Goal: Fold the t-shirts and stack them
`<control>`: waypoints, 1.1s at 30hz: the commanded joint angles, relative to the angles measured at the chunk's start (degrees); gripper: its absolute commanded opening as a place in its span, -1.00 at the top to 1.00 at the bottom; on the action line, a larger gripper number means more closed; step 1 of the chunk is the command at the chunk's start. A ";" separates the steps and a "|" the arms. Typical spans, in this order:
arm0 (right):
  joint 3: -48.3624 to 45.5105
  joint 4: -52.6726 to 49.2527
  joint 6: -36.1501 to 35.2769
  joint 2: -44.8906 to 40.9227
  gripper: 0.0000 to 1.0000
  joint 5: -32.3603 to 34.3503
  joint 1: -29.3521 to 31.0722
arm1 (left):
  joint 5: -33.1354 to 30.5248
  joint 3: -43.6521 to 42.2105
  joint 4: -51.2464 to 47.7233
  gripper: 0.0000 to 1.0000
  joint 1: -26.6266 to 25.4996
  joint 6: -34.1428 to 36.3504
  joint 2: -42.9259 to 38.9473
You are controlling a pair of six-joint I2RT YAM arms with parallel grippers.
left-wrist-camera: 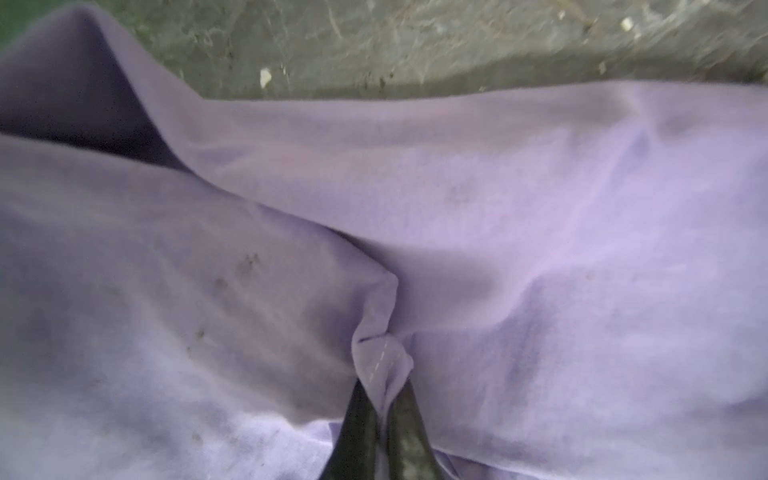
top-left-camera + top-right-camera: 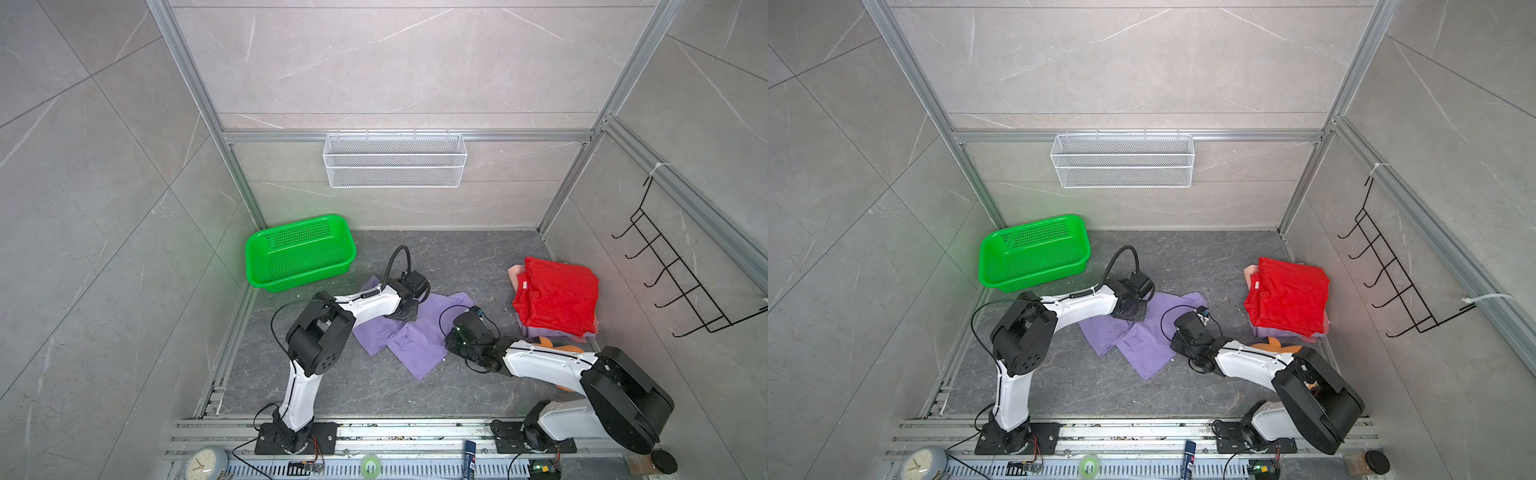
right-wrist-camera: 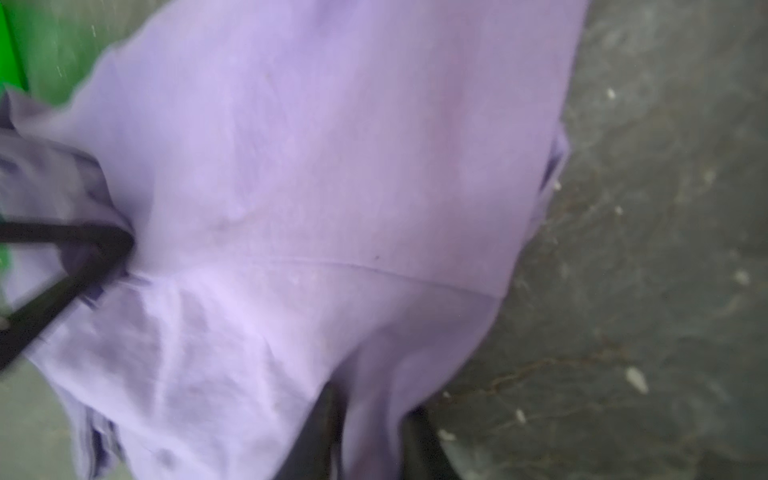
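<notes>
Left tool [image 1: 384, 395] clamps a fold of the lavender t-shirt [image 2: 415, 345], centre frame. We cannot tell whether the right tool [image 3: 374, 403] grips.

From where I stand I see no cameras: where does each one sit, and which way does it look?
Both top views: overhead behind the arm bases, looking down over both arms at the lavender t-shirt, green basket and red t-shirt.
Left wrist: on the left arm, looking along the left gripper, shut on a lavender fold.
Right wrist: on the right arm, looking along the right gripper, at a fold of the same shirt.
Shared: the right wrist view also shows the left gripper pinching that shirt.
</notes>
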 commanded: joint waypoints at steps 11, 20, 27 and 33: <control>10.00 -17.00 -7.16 -14.96 1.00 12.59 1.23 | -3.82 -8.23 -0.91 1.00 3.55 2.28 -25.92; 29.16 -24.77 -24.90 -26.07 1.00 23.55 1.17 | -5.85 -12.73 -5.55 1.00 6.77 7.95 -53.59; 44.65 -26.68 -37.69 -29.08 1.00 23.68 1.18 | -3.23 -12.12 -9.10 1.00 6.79 8.78 -70.75; 54.79 -24.87 -46.85 -27.85 1.00 22.56 1.20 | -1.14 -11.18 -10.14 1.00 6.79 9.10 -77.11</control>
